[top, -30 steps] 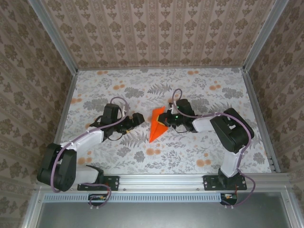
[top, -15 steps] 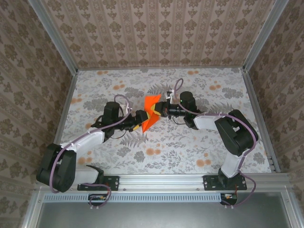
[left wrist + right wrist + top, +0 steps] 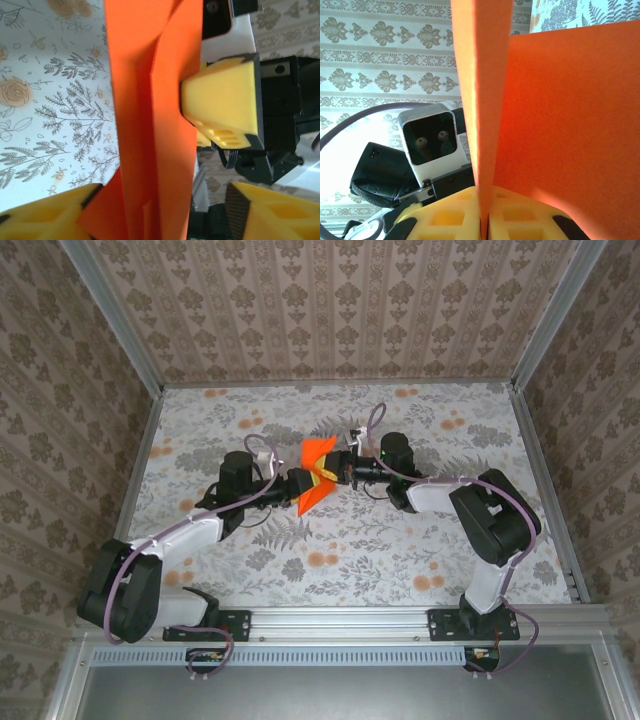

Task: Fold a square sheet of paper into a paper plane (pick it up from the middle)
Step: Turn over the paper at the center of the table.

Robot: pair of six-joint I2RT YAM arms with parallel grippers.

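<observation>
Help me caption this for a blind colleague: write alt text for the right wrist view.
A folded orange sheet of paper rises up the frame, its lower edge pinched in the shut yellow jaws of the right gripper at the bottom. Behind it, to the left, sits the left arm's white camera housing against a patterned wall.

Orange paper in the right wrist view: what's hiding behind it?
Behind the orange paper the left arm's white camera box peeks out, with patterned wall beyond. Most of what's further right is covered by the paper.
</observation>
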